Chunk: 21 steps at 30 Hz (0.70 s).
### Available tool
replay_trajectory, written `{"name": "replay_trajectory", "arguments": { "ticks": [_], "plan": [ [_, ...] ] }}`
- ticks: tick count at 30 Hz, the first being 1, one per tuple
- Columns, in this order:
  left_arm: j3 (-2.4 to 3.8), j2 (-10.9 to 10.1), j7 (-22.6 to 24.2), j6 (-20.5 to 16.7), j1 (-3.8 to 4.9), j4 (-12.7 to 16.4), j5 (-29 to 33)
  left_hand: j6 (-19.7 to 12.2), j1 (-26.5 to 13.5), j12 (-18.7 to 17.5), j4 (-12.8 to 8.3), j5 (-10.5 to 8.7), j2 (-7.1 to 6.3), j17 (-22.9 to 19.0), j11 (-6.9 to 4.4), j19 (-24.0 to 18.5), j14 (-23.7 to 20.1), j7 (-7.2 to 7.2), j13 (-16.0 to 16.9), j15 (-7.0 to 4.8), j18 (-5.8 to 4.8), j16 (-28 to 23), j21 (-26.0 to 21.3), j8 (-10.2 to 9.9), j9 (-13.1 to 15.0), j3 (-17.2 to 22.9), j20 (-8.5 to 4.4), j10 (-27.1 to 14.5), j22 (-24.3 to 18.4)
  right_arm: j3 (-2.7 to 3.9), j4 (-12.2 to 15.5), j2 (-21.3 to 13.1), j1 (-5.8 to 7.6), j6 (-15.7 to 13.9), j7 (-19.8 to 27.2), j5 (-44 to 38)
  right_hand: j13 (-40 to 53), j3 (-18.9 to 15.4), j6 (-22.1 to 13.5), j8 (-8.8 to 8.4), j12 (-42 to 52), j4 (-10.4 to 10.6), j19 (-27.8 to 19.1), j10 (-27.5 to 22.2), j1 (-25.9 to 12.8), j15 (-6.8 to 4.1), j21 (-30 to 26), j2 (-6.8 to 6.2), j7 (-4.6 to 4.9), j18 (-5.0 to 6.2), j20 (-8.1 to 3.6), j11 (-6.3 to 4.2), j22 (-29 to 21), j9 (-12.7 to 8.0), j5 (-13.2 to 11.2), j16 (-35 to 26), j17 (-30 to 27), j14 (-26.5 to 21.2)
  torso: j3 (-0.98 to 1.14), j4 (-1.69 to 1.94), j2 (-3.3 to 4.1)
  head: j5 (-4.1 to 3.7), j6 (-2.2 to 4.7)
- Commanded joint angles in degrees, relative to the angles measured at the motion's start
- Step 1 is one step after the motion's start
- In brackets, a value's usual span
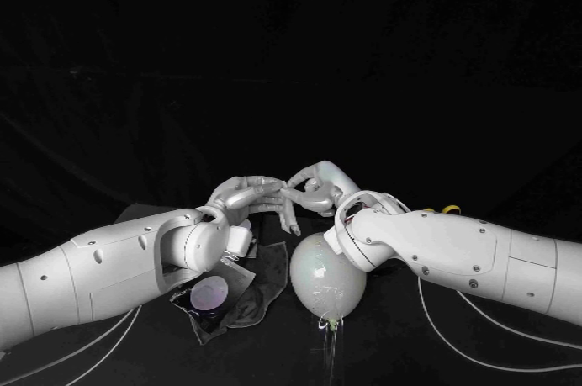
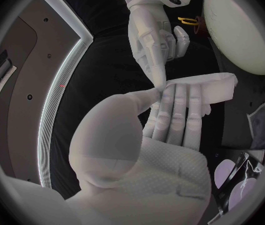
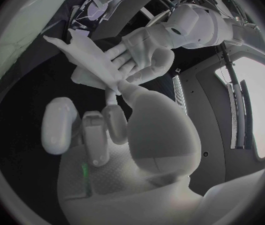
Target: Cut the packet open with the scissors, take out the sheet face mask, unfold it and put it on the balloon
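While left hand (image 1: 249,197) holds mask (image 2: 202,87) | balloon (image 1: 325,277) beside packet (image 1: 228,298) | black table (image 1: 388,352)

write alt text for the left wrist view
A folded white sheet face mask lies across the fingertips of the left robot hand, its thumb at the mask's edge, while the right robot hand reaches in and appears to pinch that same edge. The pale balloon and the packet lie nearby.
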Motion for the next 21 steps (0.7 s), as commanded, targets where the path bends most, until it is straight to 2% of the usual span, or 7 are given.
{"name": "replay_trajectory", "arguments": {
  "ticks": [1, 6, 8, 21],
  "plan": [
    [0.09, 0.15, 0.09, 0.70, 0.06, 0.28, -0.64, 0.18, 0.31, -0.25, -0.28, 0.26, 0.33, -0.06, -0.05, -0.24, 0.46, 0.01, 0.00, -0.05, 0.87, -0.22, 0.19, 0.16, 16.39, -0.13, 0.01, 0.47, 0.09, 0.04, 0.12, 0.21, 0.00, -0.84, 1.36, -0.04, 5.53, 0.75, 0.99, 0.65, 0.54, -0.50, 0.56, 0.39, 1.35, -0.67, 0.65, 0.71, -0.53, 0.23, -0.21, -0.51, 10.28, 0.47, -0.21, 0.20, 15.09, 5.92, 0.01, -0.03, -0.02, 0.05, -0.02],
    [0.09, 0.12, 0.00, 0.71, 0.06, 0.33, -0.69, 0.18, 0.31, -0.25, -0.28, 0.26, 0.33, -0.06, -0.05, -0.24, 0.46, 0.01, 0.00, -0.05, 0.87, -0.22, 0.19, 0.16, 16.39, -0.13, 0.01, 0.47, 0.09, 0.04, 0.09, 0.22, 0.00, -1.40, 1.48, -0.07, 5.96, 1.99, 1.67, 1.56, 1.05, -2.07, 1.07, 0.96, 3.42, -1.37, 1.57, 1.49, -1.20, 0.04, -0.89, -1.19, 10.52, 1.06, -0.21, 0.20, 15.09, 5.92, 0.03, -0.04, -0.02, 0.08, -0.02],
    [0.09, 0.11, -0.03, 0.75, 0.06, 0.34, -0.71, 0.18, 0.31, -0.25, -0.28, 0.26, 0.33, -0.06, -0.05, -0.24, 0.46, 0.01, 0.00, -0.05, 0.87, -0.22, 0.19, 0.16, 16.39, -0.13, 0.01, 0.47, 0.09, 0.04, 0.06, 0.22, 0.00, -1.69, 1.46, -0.08, 6.24, 3.26, 1.76, 2.05, 1.38, -3.19, 1.42, 1.31, 4.76, -1.63, 2.22, 2.17, -1.31, -0.10, -1.22, -1.38, 10.70, 1.43, -0.20, 0.20, 15.09, 5.92, 0.03, -0.05, 0.00, 0.08, -0.05],
    [0.09, 0.02, -0.21, 0.68, 0.06, 0.28, -0.93, 0.25, 0.24, -0.35, -0.30, 0.26, 0.32, -0.06, -0.06, -0.31, 0.56, -0.01, 0.01, -0.06, 0.86, -0.33, 0.32, 0.08, 16.36, -0.14, 0.01, 0.57, 0.17, 0.04, -0.03, 0.03, 0.00, -2.61, 1.36, -0.08, 7.31, 4.80, 1.95, 3.09, 2.64, -4.03, 2.05, 2.36, 4.77, -1.77, 3.42, 2.23, -1.36, -0.37, -1.53, -1.45, 11.02, 2.21, -0.21, 0.20, 15.09, 5.92, 0.03, -0.03, -0.01, 0.09, -0.02]
  ]
}}
